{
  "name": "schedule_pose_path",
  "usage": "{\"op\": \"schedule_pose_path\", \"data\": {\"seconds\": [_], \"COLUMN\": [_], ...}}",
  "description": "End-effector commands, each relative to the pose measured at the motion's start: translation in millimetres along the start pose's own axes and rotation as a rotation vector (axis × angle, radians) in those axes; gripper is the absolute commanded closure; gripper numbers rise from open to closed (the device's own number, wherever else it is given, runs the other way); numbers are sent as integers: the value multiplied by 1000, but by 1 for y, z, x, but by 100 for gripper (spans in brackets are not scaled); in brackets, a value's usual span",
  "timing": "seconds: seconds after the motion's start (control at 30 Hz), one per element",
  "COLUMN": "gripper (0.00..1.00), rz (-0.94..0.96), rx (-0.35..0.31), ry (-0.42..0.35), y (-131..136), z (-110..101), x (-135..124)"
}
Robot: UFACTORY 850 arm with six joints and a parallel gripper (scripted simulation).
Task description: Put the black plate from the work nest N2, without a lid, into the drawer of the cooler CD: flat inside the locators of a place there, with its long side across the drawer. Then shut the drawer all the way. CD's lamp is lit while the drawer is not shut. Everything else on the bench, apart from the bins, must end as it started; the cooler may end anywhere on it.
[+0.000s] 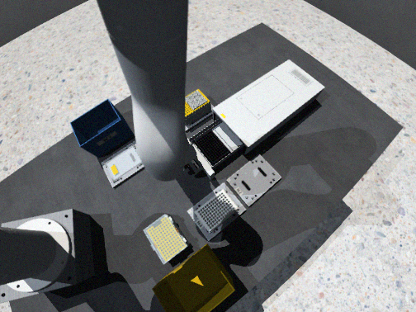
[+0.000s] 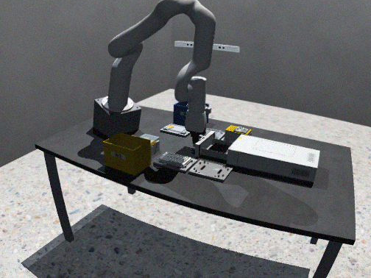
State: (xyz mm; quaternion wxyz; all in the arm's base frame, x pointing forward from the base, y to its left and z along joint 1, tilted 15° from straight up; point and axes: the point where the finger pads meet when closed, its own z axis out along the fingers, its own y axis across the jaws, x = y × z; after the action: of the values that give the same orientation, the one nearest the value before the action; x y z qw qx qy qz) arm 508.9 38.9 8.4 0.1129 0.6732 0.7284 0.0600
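Observation:
The white cooler CD (image 1: 268, 102) (image 2: 272, 155) lies on the bench with its drawer (image 1: 203, 158) (image 2: 205, 143) pulled out toward the arm. The black plate (image 1: 211, 147) lies flat in the drawer, without a lid. In the exterior view the drawer walls hide the plate. A small yellow lamp (image 1: 223, 115) shows on the cooler's top near the drawer. My gripper (image 1: 191, 168) (image 2: 193, 137) is shut and empty. It sits low, just outside the drawer's front panel. The grey work nest (image 1: 253, 179) (image 2: 210, 170) beside the drawer is bare.
A nest with a grey well plate (image 1: 216, 210) (image 2: 173, 161) stands next to the bare nest. A pale yellow plate (image 1: 165, 238), a yellow bin (image 1: 194, 284) (image 2: 125, 154), a blue bin (image 1: 101, 127), a flat grey piece (image 1: 122, 167) and a yellow-topped box (image 1: 196, 102) stand around.

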Motion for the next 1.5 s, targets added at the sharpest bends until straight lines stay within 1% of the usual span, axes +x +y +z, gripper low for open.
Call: {"op": "schedule_pose_path", "data": {"seconds": [0.0, 0.2, 0.4, 1.17, 1.47], "gripper": [100, 100, 100, 100, 100], "rz": [0, 0, 0, 0, 0], "rx": [1, 1, 1, 1, 1], "ry": [-3, -3, -3, -3, -3], "y": [9, 19, 21, 56, 62], "z": [0, 0, 0, 0, 0], "x": [0, 0, 0, 0, 0]}}
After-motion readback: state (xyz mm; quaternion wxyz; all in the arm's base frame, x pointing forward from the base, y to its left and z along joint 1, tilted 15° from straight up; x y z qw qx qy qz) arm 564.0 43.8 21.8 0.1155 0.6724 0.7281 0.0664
